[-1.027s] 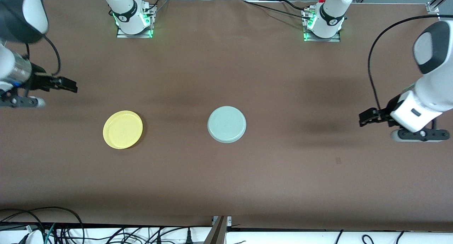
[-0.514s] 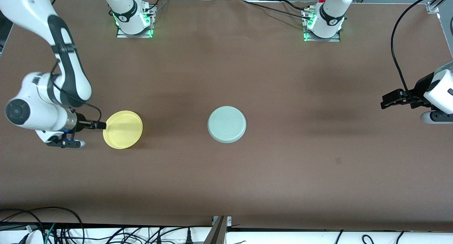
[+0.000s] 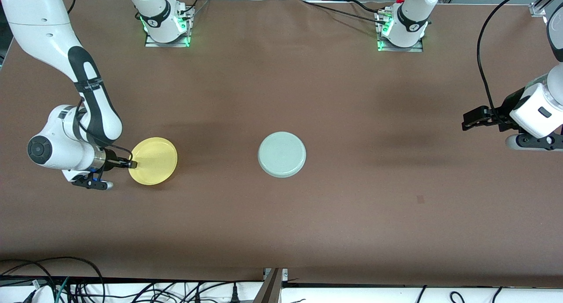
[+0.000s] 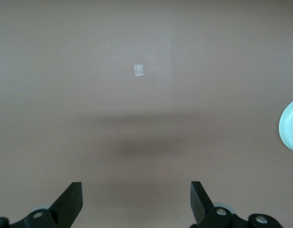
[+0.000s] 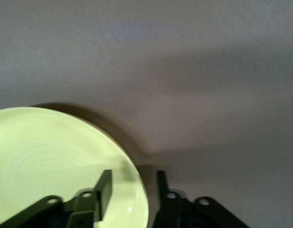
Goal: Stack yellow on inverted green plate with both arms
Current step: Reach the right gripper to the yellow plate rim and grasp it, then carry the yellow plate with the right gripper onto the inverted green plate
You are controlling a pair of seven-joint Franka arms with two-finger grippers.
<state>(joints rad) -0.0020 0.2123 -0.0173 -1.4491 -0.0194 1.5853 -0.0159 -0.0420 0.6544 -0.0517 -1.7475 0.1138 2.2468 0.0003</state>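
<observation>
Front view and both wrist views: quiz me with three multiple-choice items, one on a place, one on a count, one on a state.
1. Where is the right gripper?
A. At the yellow plate's rim
B. Over the green plate
C. At its own base

2. How many plates lie on the table?
A. One
B. Two
C. Three

3. How does the green plate lie?
A. Stacked on the yellow one
B. Standing on edge
C. Upside down, alone

Key: 1 A, its fingers straddle the rim; 2 B, one yellow and one green; 3 C, flat underside up. The left gripper waits open.
</observation>
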